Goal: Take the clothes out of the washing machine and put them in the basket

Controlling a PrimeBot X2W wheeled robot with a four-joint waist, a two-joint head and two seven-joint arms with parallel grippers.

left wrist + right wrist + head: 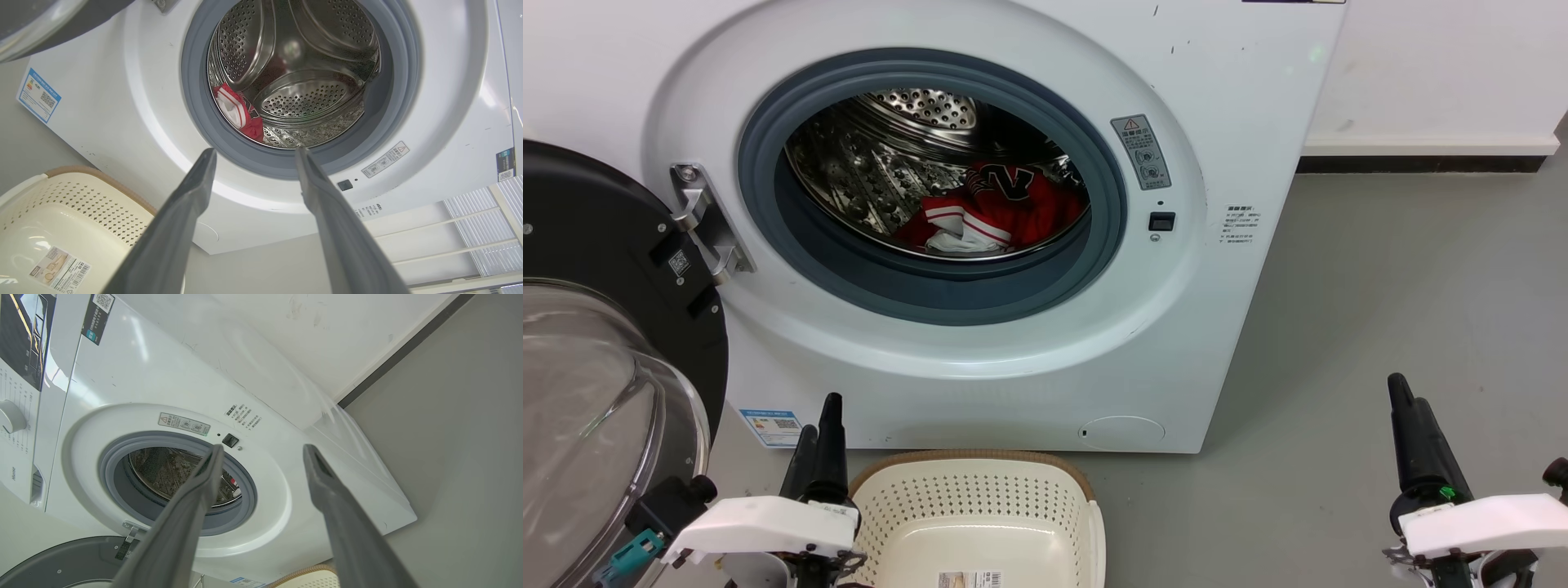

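The bright red soft clothes (1005, 208) lie in the perforated steel drum (874, 171) of the large white front-loading washing machine (1217, 122). Its black-framed glass door (596, 343) stands open to the left. The small cream perforated plastic basket (980, 498) sits on the grey floor (1380, 327) just before the machine, right of the left gripper (821, 412).

The floor (1405, 286) is smooth and plain grey. On the right it runs back to a white wall, where a dark skirting strip (1413, 163) lines the joint. The washing machine (1233, 106) stands directly on the floor, a large white box set close to that wall. The bottom edge of its front meets the grey surface just behind the basket (968, 455). The basket sits on the floor right in front of the machine, below the round opening. Its brown rim is close to the white front panel, though whether the two touch cannot be told. The right wrist view shows the same grey floor stretching away beside the machine.
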